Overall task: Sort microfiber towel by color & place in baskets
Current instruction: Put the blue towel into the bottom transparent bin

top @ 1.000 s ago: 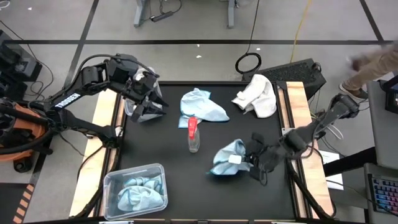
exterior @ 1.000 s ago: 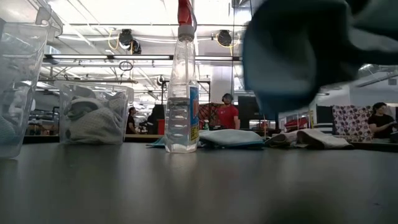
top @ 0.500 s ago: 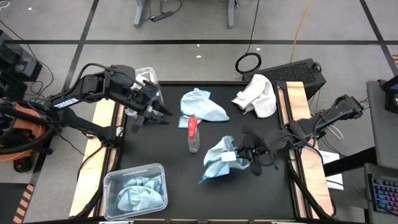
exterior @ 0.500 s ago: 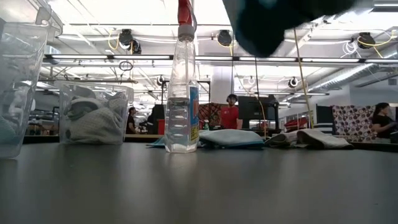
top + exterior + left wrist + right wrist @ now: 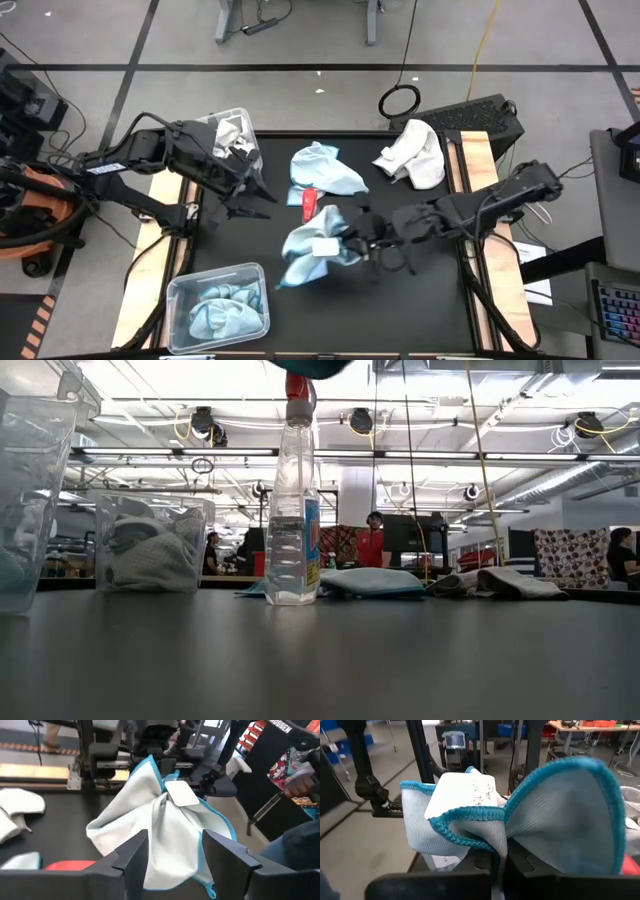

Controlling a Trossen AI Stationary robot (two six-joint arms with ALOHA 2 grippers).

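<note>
A light blue microfiber towel (image 5: 312, 250) hangs in the air above the middle of the black desk (image 5: 420, 300), pinched by the right pincer (image 5: 352, 240), whose fingers are clamped on one bunched edge. The cloth drapes down from the grip, a white tag (image 5: 462, 795) showing on its blue-stitched hem. From above, it covers most of the spray bottle (image 5: 292, 510), leaving only the red top (image 5: 309, 202) showing — in the low view the bottle stands upright on the desk.

A second light blue towel (image 5: 325, 172) lies flat on the far half of the desk, just beyond the bottle. A white towel (image 5: 415, 152) lies crumpled at the far right corner, well apart from the blue one.

The near-left basket (image 5: 218, 303) is a clear bin holding a crumpled blue cloth (image 5: 222, 310). The far-left basket (image 5: 230, 130) sits at the far left corner with white cloth (image 5: 150, 558) inside.

The left pincer (image 5: 250, 198) hovers over the left side of the desk between the two baskets — its fingers (image 5: 131, 852) are spread apart and hold nothing, and they point toward the hanging towel.

Beyond the desk, the low view shows a person in a red shirt (image 5: 372, 542) standing in the room.
</note>
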